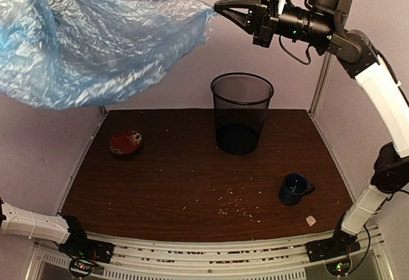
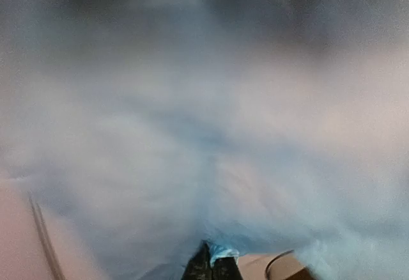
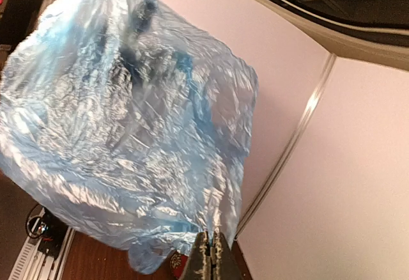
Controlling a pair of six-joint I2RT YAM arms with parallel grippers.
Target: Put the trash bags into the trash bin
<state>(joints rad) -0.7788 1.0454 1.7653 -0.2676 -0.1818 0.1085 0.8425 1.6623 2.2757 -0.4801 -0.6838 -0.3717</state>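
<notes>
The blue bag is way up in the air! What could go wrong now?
The trash bag is far wider than the trash bin, so it may drape over its rim instead of dropping in. The right gripper pinches only a thin corner, which could slip or tear.
</notes>
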